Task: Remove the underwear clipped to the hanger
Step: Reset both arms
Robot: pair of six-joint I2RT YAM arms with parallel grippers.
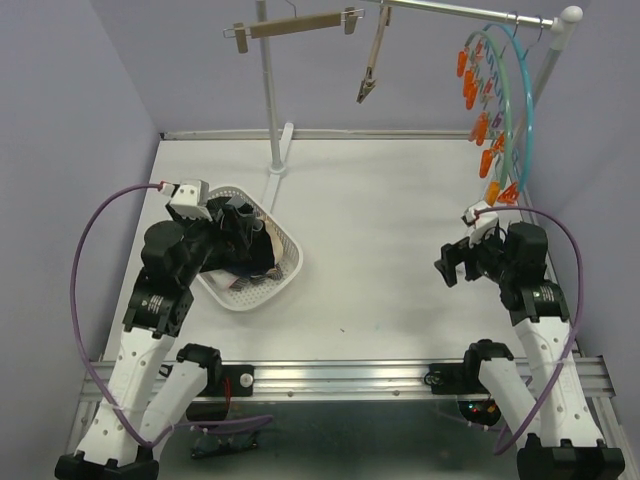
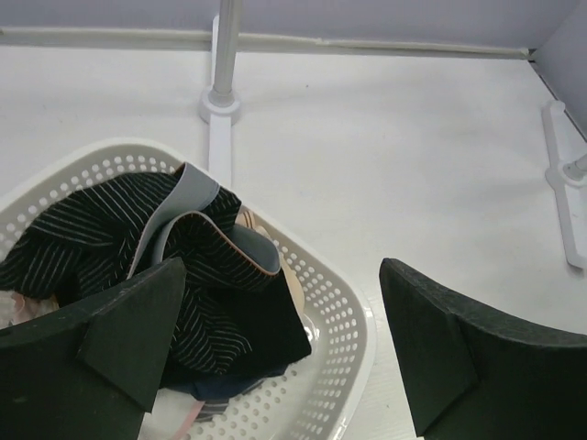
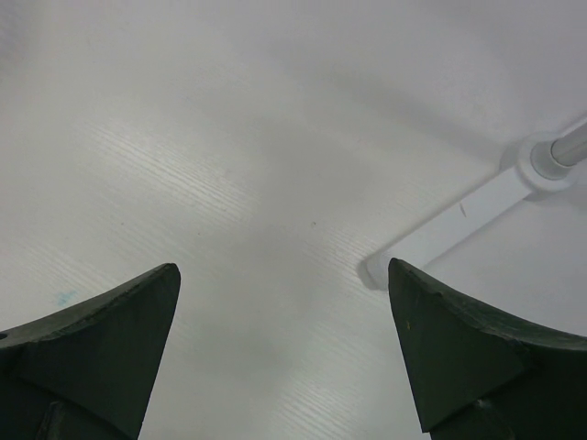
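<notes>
Left gripper [image 1: 238, 216]: spread wide, pinching nothing. It hangs over the near-left part of the basket, and in the left wrist view one finger [image 2: 128, 339] sits above the cloth while the other sits above bare table.
Right gripper [image 1: 455, 263]: also spread wide and holding nothing. It is over bare table on the right side, well apart from the basket.
Underwear [image 1: 248, 268]: heaped in the white perforated basket [image 1: 297, 262], not on any hanger.
Top of the heap: a black piece with thin pale stripes [image 2: 83, 240] lies uppermost, its grey waistband [image 2: 190, 195] folded over in a loop.
Under the stripes: a plain black piece [image 2: 268, 332] lies against the basket's right wall. A navy edge [image 2: 225, 389] shows lower down, and a scrap of pinkish white shows at the far left of the wrist view.
Basket position: on the left half of the table [image 1: 400, 230], just beside the base of the rack's left upright [image 1: 268, 90].
Wooden clip hanger [image 1: 295, 24]: hangs at the top of the overhead view — near the left upright.
Wooden strip with a metal clip [image 1: 371, 70]: dangles from the rack's crossbar [image 1: 470, 10], tilted.
Ring hanger [image 1: 508, 95]: blue-green hoops at the crossbar's right end, carrying a row of orange pegs [image 1: 481, 128].
Rack foot [image 3: 449, 225]: a white bar on the table, seen ahead of the right gripper's fingers.
</notes>
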